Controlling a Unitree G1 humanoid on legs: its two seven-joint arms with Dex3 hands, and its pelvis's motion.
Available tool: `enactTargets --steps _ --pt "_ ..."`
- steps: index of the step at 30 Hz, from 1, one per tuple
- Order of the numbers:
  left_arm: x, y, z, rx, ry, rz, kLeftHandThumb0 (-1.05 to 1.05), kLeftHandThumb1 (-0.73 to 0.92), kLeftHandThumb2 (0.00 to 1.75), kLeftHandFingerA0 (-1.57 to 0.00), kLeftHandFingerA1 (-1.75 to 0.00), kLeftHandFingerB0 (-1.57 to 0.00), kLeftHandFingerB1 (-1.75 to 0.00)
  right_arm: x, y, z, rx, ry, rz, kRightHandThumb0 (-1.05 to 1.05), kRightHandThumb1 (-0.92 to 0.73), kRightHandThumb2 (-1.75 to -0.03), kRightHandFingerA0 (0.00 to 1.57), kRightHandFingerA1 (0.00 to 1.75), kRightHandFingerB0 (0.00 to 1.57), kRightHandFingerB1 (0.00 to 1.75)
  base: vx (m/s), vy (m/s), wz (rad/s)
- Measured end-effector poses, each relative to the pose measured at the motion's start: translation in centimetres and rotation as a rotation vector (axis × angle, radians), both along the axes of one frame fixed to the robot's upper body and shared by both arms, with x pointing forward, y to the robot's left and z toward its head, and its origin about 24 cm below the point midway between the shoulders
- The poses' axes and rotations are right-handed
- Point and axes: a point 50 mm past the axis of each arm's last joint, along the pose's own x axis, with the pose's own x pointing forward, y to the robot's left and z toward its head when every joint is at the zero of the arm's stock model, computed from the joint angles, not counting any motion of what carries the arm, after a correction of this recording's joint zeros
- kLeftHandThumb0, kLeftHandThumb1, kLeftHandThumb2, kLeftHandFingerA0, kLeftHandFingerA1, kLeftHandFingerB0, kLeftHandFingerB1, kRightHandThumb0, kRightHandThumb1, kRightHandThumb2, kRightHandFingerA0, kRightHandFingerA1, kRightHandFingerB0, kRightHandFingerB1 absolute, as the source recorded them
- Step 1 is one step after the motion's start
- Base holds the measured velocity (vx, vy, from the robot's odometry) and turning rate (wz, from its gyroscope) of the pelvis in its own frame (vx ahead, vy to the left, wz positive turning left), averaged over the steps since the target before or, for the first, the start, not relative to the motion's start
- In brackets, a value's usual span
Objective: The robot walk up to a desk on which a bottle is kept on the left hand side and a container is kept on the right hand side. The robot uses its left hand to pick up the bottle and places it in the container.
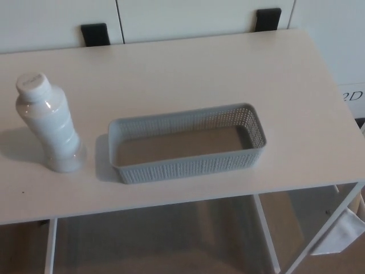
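Standing upright on the left of the tabletop [171,63], just beside the empty container [185,165], the bottle [50,123] was not yet grasped; neither robot hand was in view, so a left-hand reach was judged to be called for next.

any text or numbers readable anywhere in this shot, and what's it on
"2D": partial dark characters on a white surface at the right edge, beyond the desk; cut off by the frame, so the reading is uncertain.
Bottle: white, no legible label; the cap shows faint embossing, too blurred to read.
Container: grey perforated basket, no text.
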Motion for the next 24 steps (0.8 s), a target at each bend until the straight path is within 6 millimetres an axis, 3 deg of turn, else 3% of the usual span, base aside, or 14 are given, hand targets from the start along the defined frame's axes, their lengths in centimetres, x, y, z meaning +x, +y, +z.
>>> enactTargets --steps 6,7,8,9,10,13,14,15,16,17,18,20,21,24 --pt "0.2 0.1 0.1 0.006 0.002 -0.013 -0.17 0.6 0.59 -0.33 -0.39 -0.2 -0.29 -0.1 0.0 0.0 -0.002 0.001 0.001 -0.5 -0.32 -0.65 0.22 0.46 0.18 0.4 0.0 0.0 0.0" --pt "0.2 0.2 0.2 0.014 -0.001 -0.012 -0.11 0.43 0.89 -0.26 -0.57 -0.03 -0.44 -0.1 0.0 0.0 -0.001 0.002 0.0 -0.5 -0.32 -0.65 0.22 0.46 0.18 0.4 0.0 0.0 0.0" --pt "0.2 0.2 0.3 0.017 -0.001 -0.01 -0.13 0.59 0.57 -0.35 -0.45 -0.16 -0.28 -0.1 0.0 0.0 -0.002 0.002 0.0 -0.49 -0.32 -0.66 0.18 0.46 0.13 0.39 0.0 0.0 0.0" --pt "0.2 0.3 0.3 0.02 -0.001 -0.008 -0.13 0.59 0.57 -0.35 -0.45 -0.16 -0.28 -0.1 0.0 0.0 -0.002 0.002 0.0 -0.49 -0.32 -0.66 0.18 0.46 0.13 0.39 0.0 0.0 0.0" --pt "0.2 0.4 0.4 0.029 -0.002 0.0 -0.13 0.61 0.57 -0.32 -0.42 -0.16 -0.27 -0.1 0.0 0.0 -0.002 0.002 0.0 -0.26 -0.12 -0.77 0.09 0.54 0.08 0.52 0.0 0.0 0.0" --pt "0.2 1.4 1.1 0.051 -0.016 0.045 -0.13 0.57 0.57 -0.15 -0.39 -0.17 -0.27 0.0 0.0 0.0 -0.005 -0.005 0.005 -0.25 -0.15 -0.79 0.11 0.54 0.1 0.53 0.0 0.0 0.0" --pt "0.0 1.9 1.6 0.064 -0.022 0.063 -0.11 0.4 0.86 0.0 -0.47 -0.05 -0.45 0.1 0.0 0.0 -0.005 -0.007 0.008 -0.25 -0.15 -0.79 0.12 0.54 0.11 0.53 0.0 0.0 0.0" --pt "-0.1 2.2 1.8 0.072 -0.026 0.074 -0.16 0.6 0.58 0.0 -0.26 -0.03 -0.22 0.2 0.0 0.0 -0.005 -0.008 0.011 -0.51 -0.31 -0.67 0.26 0.48 0.2 0.41 0.0 0.0 0.0" --pt "-0.4 2.8 2.4 0.092 -0.034 0.1 -0.16 0.6 0.58 0.0 -0.26 -0.03 -0.22 0.3 0.2 0.0 -0.003 -0.011 0.016 -0.51 -0.31 -0.67 0.26 0.48 0.2 0.41 0.0 0.0 0.0" --pt "-0.5 3.3 2.9 0.106 -0.04 0.115 -0.22 0.51 0.79 0.0 -0.15 0.0 -0.09 0.4 0.2 0.0 -0.003 -0.014 0.019 -0.51 -0.32 -0.68 0.27 0.5 0.16 0.4 0.0 0.0 0.0" --pt "-0.6 3.5 3.0 0.111 -0.042 0.12 -0.25 0.64 0.59 0.0 -0.27 0.0 -0.09 0.5 0.2 0.0 -0.003 -0.015 0.021 -0.5 -0.31 -0.67 0.24 0.49 0.16 0.41 0.0 0.0 0.0" --pt "-1.3 5.1 4.1 0.151 -0.04 0.184 -0.24 0.6 0.58 0.0 -0.26 0.0 -0.13 0.9 0.2 0.0 -0.008 -0.026 0.027 -0.46 -0.35 -0.52 0.22 0.37 0.19 0.31 0.0 0.0 0.0" --pt "-1.7 6.1 4.7 0.176 -0.035 0.214 -0.36 0.55 0.55 0.0 -0.15 0.0 -0.19 1.0 0.2 0.1 -0.011 -0.03 0.028 -0.48 -0.35 -0.52 0.17 0.35 0.21 0.31 0.0 0.0 0.0" --pt "-2.5 9.0 7.0 0.253 -0.059 0.308 -0.38 0.55 0.56 0.0 -0.16 0.0 -0.22 1.3 0.0 0.2 -0.017 -0.039 0.034 -0.49 -0.34 -0.52 0.17 0.36 0.22 0.32 0.0 0.0 0.0"
